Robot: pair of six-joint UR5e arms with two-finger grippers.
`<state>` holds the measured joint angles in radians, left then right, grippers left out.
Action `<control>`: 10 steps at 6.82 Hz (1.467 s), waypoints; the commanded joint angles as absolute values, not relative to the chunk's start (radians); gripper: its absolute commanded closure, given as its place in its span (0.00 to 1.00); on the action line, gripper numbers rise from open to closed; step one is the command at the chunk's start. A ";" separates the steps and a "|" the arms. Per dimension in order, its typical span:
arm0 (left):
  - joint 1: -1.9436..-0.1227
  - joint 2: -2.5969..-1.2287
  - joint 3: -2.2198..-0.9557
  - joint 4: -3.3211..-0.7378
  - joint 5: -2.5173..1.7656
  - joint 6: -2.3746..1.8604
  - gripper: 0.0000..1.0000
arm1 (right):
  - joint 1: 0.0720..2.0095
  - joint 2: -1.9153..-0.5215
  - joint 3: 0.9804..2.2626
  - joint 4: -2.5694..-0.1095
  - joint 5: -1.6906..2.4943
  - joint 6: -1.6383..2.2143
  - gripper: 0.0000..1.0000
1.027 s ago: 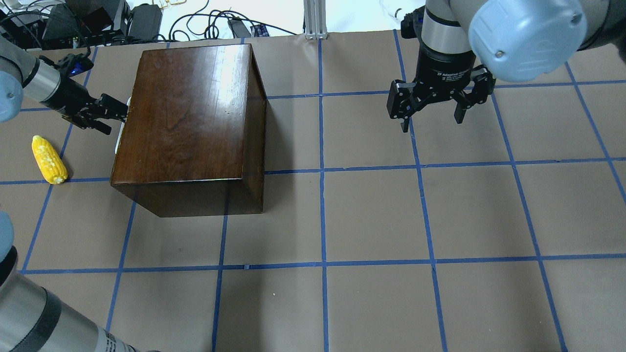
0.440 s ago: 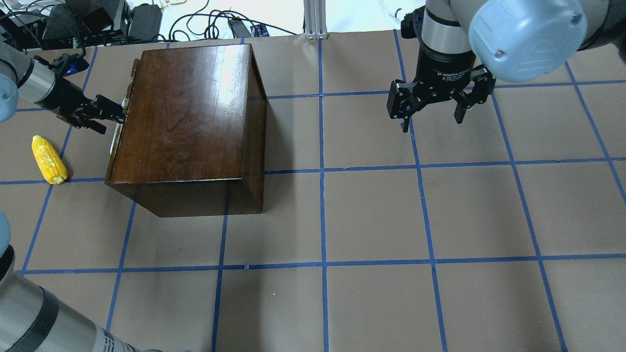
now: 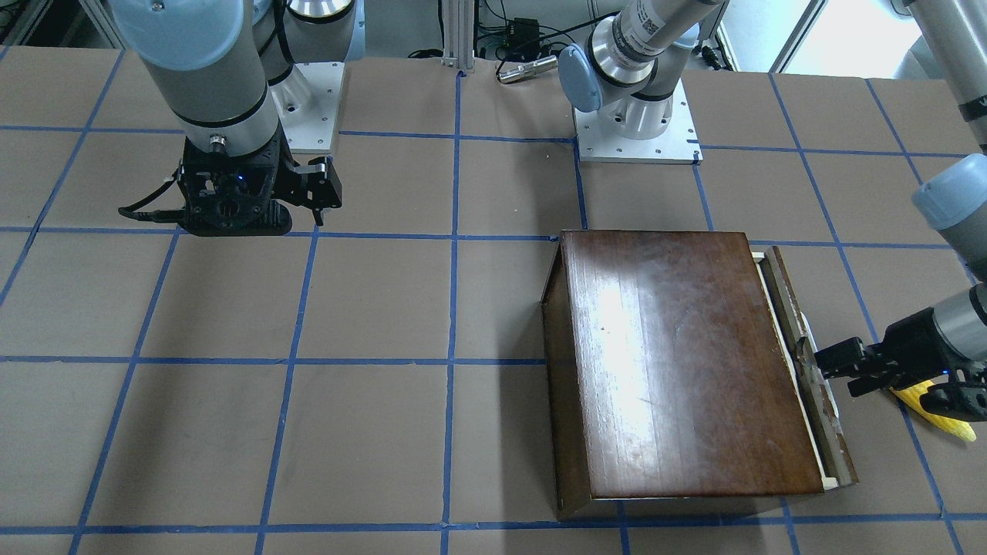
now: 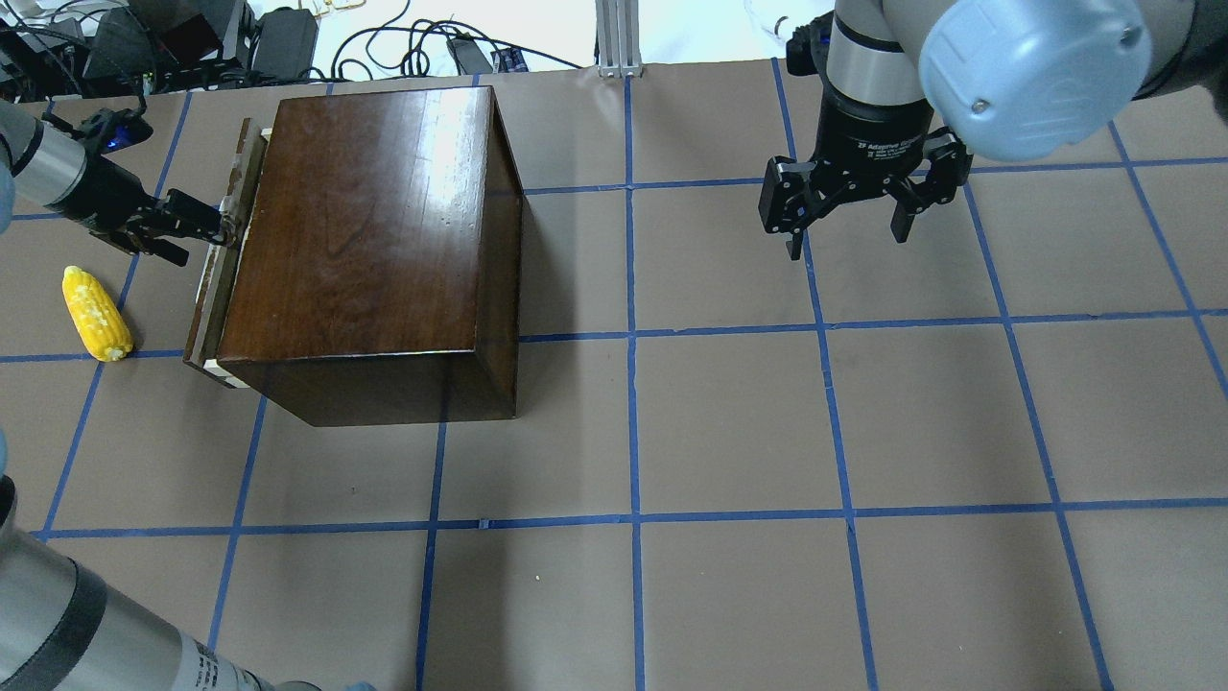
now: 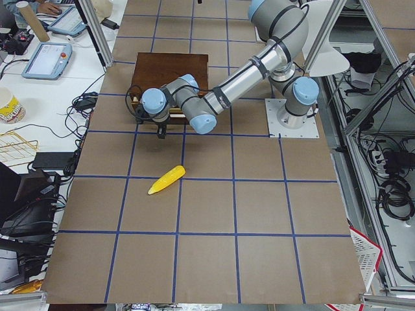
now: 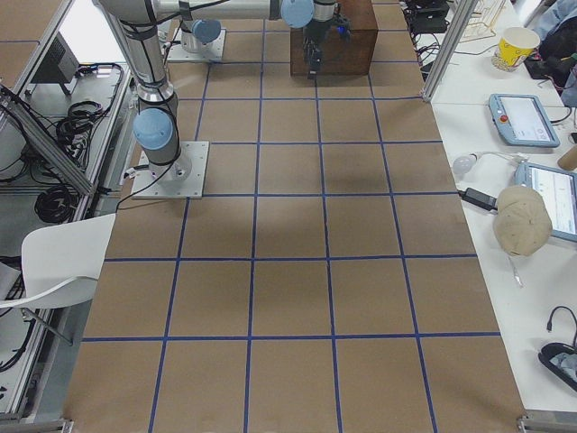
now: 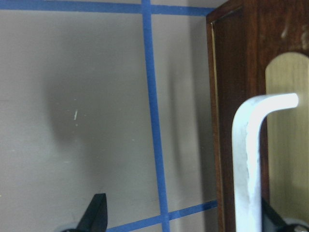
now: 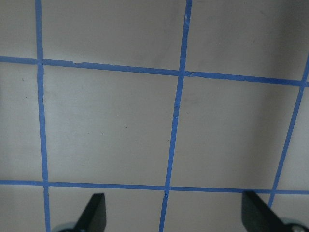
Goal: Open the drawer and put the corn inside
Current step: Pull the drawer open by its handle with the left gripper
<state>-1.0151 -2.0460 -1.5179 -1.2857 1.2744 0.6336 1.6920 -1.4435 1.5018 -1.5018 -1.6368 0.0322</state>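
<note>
The dark brown wooden box (image 4: 369, 226) stands at the table's left. Its drawer (image 4: 219, 274) is pulled out a little, and a pale wood edge shows behind the chipped brown front panel (image 3: 806, 362). My left gripper (image 4: 197, 235) is open, with one finger hooked at the metal handle (image 7: 246, 159) on the drawer front. The yellow corn (image 4: 96, 314) lies on the table left of the drawer, just beside that gripper; it also shows in the front-facing view (image 3: 937, 408). My right gripper (image 4: 849, 235) is open and empty, hanging above the table at the far right.
Brown paper with a blue tape grid (image 4: 633, 336) covers the table. Cables and electronics (image 4: 192, 38) lie beyond the far edge behind the box. The arm bases (image 3: 636, 123) are bolted at the robot's side.
My left gripper has moved left, away from the box, and the drawer has slid out with it. The corn and the right arm have not moved.
</note>
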 commanded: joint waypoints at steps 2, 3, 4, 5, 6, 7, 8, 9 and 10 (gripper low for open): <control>-1.002 -2.056 -1.505 -1.284 1.293 0.655 0.00 | 1.692 -1.443 1.502 -1.502 -1.637 0.032 0.00; -0.991 -2.056 -1.503 -1.282 1.293 0.669 0.00 | 1.692 -1.443 1.502 -1.502 -1.637 0.032 0.00; -0.988 -2.056 -1.503 -1.282 1.293 0.669 0.00 | 1.692 -1.443 1.502 -1.502 -1.637 0.032 0.00; -0.988 -2.056 -1.494 -1.282 1.293 0.669 0.00 | 1.692 -1.443 1.502 -1.502 -1.637 0.032 0.00; -0.988 -2.056 -1.482 -1.285 1.296 0.672 0.00 | 1.692 -1.443 1.502 -1.502 -1.637 0.032 0.00; -0.988 -2.056 -1.482 -1.285 1.296 0.672 0.00 | 1.692 -1.443 1.502 -1.502 -1.637 0.032 0.00; -0.988 -2.056 -1.480 -1.284 1.310 0.672 0.00 | 1.692 -1.443 1.502 -1.502 -1.637 0.032 0.00; -0.986 -2.057 -1.480 -1.284 1.322 0.672 0.00 | 1.692 -1.443 1.502 -1.502 -1.637 0.032 0.00; -0.979 -2.057 -1.482 -1.284 1.322 0.675 0.00 | 1.692 -1.443 1.502 -1.502 -1.637 0.032 0.00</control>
<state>-0.9850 -2.0565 -1.4812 -1.2841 1.3166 0.6726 1.6920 -1.4435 1.5018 -1.5018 -1.6368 0.0322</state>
